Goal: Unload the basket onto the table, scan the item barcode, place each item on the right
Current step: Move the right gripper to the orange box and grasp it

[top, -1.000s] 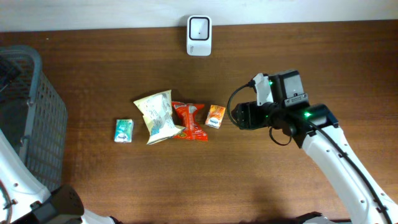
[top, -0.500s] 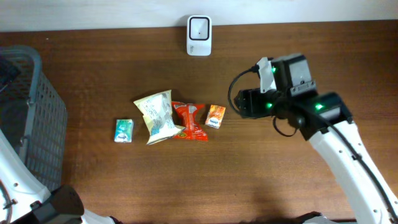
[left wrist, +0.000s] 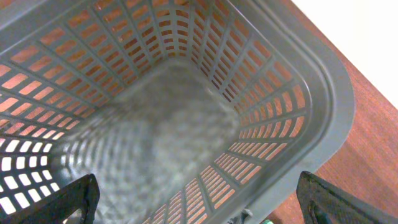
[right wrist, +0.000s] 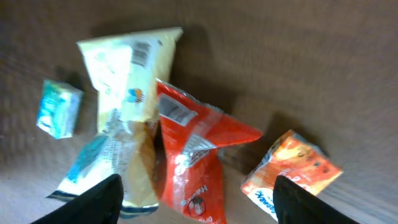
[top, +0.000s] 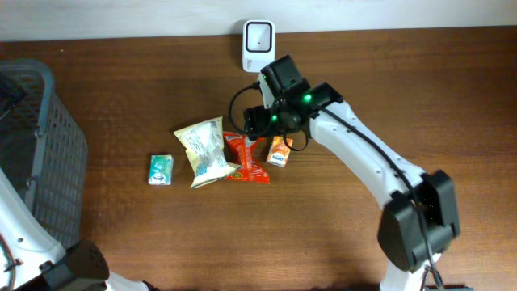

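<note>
Several snack packets lie in a row mid-table: a teal packet (top: 161,170), a yellow-white bag (top: 206,152), a red packet (top: 246,158) and an orange packet (top: 279,151). The white barcode scanner (top: 258,35) stands at the far edge. My right gripper (top: 254,121) hovers open just above the red packet (right wrist: 186,155), with nothing between its fingers. In its wrist view the yellow-white bag (right wrist: 124,87) and the red packet both show barcodes. The orange packet (right wrist: 292,171) lies to the right and the teal packet (right wrist: 59,109) to the left. My left gripper (left wrist: 202,208) stands open over the basket.
A grey mesh basket (top: 48,153) stands at the table's left edge; in the left wrist view its grey inside (left wrist: 323,81) fills most of the frame. Bare brown wood lies in front of the packets and on the right side of the table.
The right arm has swung left from beside the orange packet to above the red packet, close to the scanner. Its jaws have narrowed slightly. The packets have not moved.
</note>
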`<state>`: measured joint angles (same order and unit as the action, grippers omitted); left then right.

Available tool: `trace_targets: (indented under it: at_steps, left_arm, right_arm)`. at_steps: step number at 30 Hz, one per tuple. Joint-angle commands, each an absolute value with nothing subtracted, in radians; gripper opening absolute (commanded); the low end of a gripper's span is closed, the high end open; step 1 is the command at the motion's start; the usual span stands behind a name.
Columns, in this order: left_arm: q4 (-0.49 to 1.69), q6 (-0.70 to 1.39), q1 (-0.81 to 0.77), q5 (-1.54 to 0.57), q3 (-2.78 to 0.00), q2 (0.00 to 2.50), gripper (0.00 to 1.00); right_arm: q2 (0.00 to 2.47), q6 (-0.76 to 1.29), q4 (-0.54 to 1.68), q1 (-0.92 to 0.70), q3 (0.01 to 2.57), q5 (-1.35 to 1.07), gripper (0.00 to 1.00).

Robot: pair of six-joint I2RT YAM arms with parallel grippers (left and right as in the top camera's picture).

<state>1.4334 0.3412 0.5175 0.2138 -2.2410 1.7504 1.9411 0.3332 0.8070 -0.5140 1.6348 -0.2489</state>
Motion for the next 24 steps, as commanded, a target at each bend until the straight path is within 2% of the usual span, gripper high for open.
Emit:
trace_targets:
  at_steps: [1, 4, 8, 11, 15, 19, 24]
  left_arm:
    - [1.435, 0.351, 0.520, 0.214, -2.252, 1.748, 0.99]
    - [1.435, 0.351, 0.520, 0.214, -2.252, 1.748, 0.99]
    - [1.434, 0.351, 0.520, 0.214, -2.252, 1.748, 0.99]
    - [1.435, 0.351, 0.520, 0.214, -2.252, 1.748, 0.99]
    - [1.435, 0.351, 0.520, 0.214, -2.252, 1.748, 0.99]
    - [1.435, 0.351, 0.520, 0.214, -2.252, 1.748, 0.99]
    - [1.434, 0.351, 0.520, 0.214, -2.252, 1.748, 0.99]
  right_arm:
    - [1.992, 0.475, 0.846, -0.502, 1.652, -0.207, 0.72]
    - [2.016, 0.577, 0.924, -0.455, 1.652, -0.074, 0.72]
    - [2.021, 0.623, 0.954, -0.380, 1.597, -0.086, 0.65]
    - [2.021, 0.622, 0.912, -0.373, 1.524, -0.171, 0.52]
    - [2.021, 0.623, 0.838, -0.384, 1.470, -0.244, 0.48]
    - [2.021, 0.670, 0.832, -0.408, 1.463, -0.207, 0.46]
    - [2.021, 0.716, 0.768, -0.397, 1.399, -0.190, 0.38]
